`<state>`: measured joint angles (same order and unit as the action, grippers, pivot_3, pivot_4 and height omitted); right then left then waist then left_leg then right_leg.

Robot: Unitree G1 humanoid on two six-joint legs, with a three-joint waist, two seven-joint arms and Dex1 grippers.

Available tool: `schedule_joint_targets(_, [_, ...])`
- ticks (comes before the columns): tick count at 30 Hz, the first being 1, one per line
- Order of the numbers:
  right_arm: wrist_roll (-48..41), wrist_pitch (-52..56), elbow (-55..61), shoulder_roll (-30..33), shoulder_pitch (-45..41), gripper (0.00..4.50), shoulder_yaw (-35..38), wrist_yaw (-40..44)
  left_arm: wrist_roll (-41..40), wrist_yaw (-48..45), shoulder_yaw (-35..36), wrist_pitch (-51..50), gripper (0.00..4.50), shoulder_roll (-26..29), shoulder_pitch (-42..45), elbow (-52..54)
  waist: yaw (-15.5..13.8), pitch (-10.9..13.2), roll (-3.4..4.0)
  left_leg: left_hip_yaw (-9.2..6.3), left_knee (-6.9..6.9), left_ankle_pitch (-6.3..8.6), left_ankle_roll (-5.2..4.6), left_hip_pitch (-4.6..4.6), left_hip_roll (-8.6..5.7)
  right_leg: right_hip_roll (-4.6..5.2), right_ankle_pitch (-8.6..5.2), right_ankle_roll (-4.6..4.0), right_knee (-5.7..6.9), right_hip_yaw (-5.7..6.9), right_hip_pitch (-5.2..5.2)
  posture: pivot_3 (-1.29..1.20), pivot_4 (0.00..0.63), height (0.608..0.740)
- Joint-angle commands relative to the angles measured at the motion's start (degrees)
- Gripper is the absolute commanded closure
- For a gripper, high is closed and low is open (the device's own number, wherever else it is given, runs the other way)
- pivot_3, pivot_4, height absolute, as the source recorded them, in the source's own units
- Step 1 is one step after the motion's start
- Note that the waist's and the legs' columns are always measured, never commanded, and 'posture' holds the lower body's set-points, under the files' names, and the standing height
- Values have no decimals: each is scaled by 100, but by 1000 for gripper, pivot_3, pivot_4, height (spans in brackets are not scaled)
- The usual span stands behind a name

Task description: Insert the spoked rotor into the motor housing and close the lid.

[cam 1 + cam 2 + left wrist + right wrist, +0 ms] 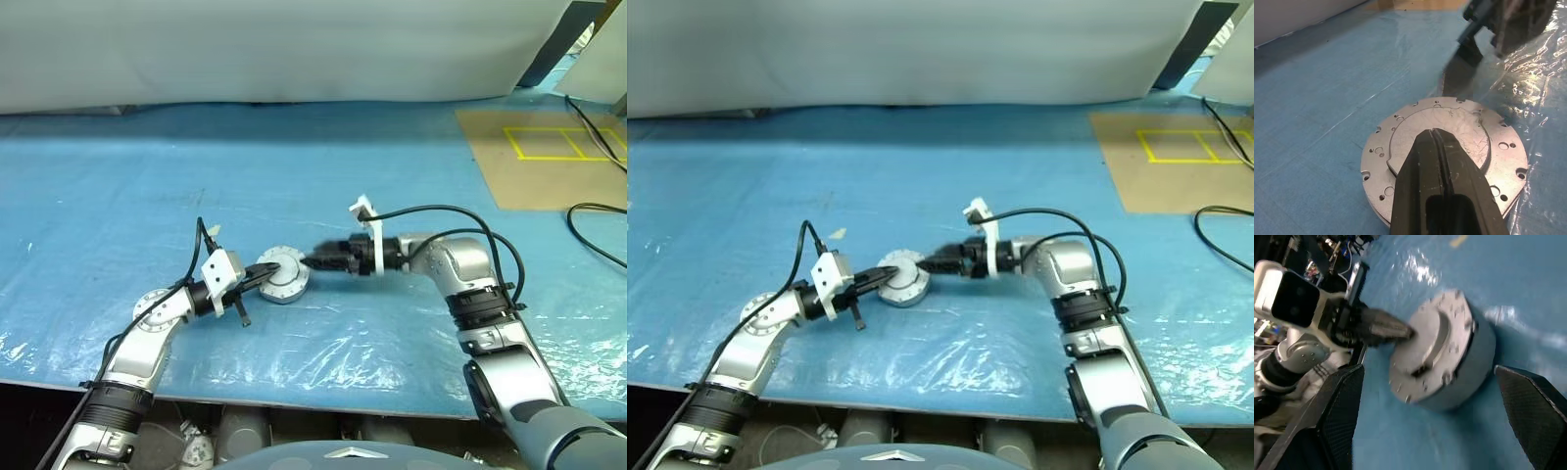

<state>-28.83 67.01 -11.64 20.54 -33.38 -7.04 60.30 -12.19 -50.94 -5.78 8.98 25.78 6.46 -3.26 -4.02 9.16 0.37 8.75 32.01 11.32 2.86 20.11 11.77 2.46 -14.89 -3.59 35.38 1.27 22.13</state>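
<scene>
Currently catalogued, jaws first. Left gripper (1436, 142): the two black fingers pressed together with nothing between them, tips resting on the raised centre of the lid (1415, 132). Right gripper (1427, 396): fingers spread wide apart, one on either side of the housing (1476, 362), gripping nothing; in the head views it lies level just beside the housing's right edge.

Lid: round silver-grey disc, smooth face up, small holes around the rim, seated flat on top of the housing.

Housing: round silver puck standing on the table between the two grippers, near the front middle of the work surface. Rotor: cannot be seen with the lid on.

Table (147, 176): covered in blue sheeting, with glossy clear plastic over the near part. Brown board (549, 157) with yellow taped rectangles at the far right. Black cables (598, 220) trail across the right edge.
</scene>
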Motion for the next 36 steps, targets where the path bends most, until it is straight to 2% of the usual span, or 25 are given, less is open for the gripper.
schedule_joint_targets(1, [-431,572,45,-161,49,36,259,-176,161,40,-61,-85,4500,71,-153,-178,12,1,3,0,-1,0,0,0,0,0,0,0,0,0,1,0,150,740])
schedule_joint_targets(11, [-413,340,-397,-1009,21,36,725,-1146,147,97,15,-89,4500,74,-98,-191,7,2,6,2,-12,0,1,-1,1,0,0,0,-1,-3,10,0,150,740])
schedule_joint_targets(22, [-509,161,-713,-1238,93,36,678,-1339,161,157,-8,-28,4500,-12,-4,-307,7,2,5,2,-18,0,2,-11,0,1,-1,1,-1,-3,4,0,150,740])
schedule_joint_targets(25, [-574,149,-758,-1370,39,669,685,-1344,166,177,-18,-1,4500,-51,32,-347,7,2,5,2,-18,0,2,-12,0,2,-1,2,-1,-3,4,0,150,740])
schedule_joint_targets(30, [-673,124,-845,-1604,-11,2329,768,-1433,187,164,-35,56,4500,-55,33,-396,33,1,6,1,-26,-1,2,-2,1,1,-1,1,-2,-6,17,0,150,740])
schedule_joint_targets(31, [-663,121,-825,-1623,10,2547,743,-1434,188,163,-38,58,4500,-56,31,-393,42,1,5,0,-31,-1,2,-4,2,-1,-1,0,-2,-9,18,0,150,740])
schedule_joint_targets(36, [-585,94,-682,-1581,133,2648,568,-1361,189,159,-55,57,4500,-53,20,-365,91,1,6,1,-54,-1,4,-4,0,-3,-1,0,-8,-7,22,0,150,740])
